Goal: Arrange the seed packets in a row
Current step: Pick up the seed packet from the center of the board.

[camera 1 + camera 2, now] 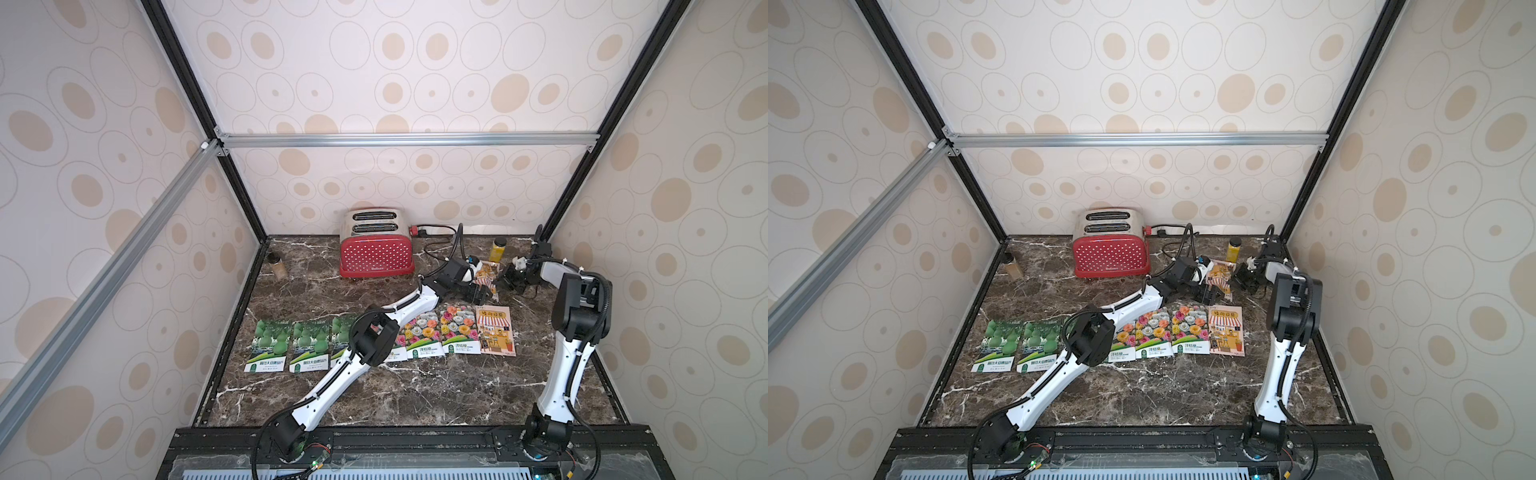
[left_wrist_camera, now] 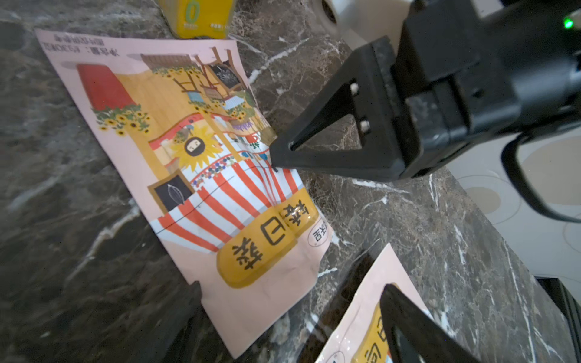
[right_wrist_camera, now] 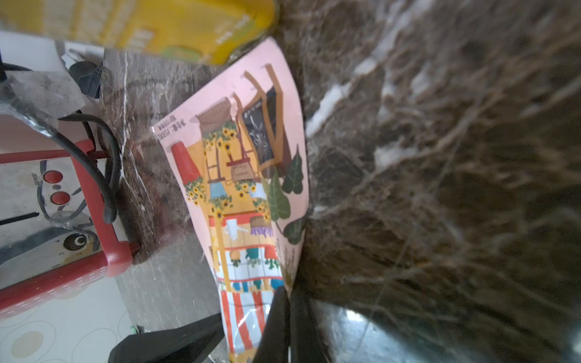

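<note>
Top views, near row: seven seed packets lie flat, side by side, across the marble table.
Green count: three green gourd packets at the row's left end; the left arm crosses over the third.
Flower count: three flower packets in the middle, white bands toward the near edge; the arm's elbow hides part of the first.
Peach count: two; one peach shop packet closes the row's right end.
Eighth packet: the loose peach packet lies farther back, apart from the row, between the two grippers.
Left wrist view only: the left gripper has its jaws wide apart, either side of the loose packet's title end; it touches nothing that shows.
Right wrist view only: the right gripper is pinched together on the loose packet's striped-awning edge, the paper puckering at the pinch. Whether that edge is off the table cannot be told.
Top views on the grip: too small to judge either jaw.
Far objects: one red toaster, one yellow bottle just behind the loose packet, and one spice jar at the far left.
</note>
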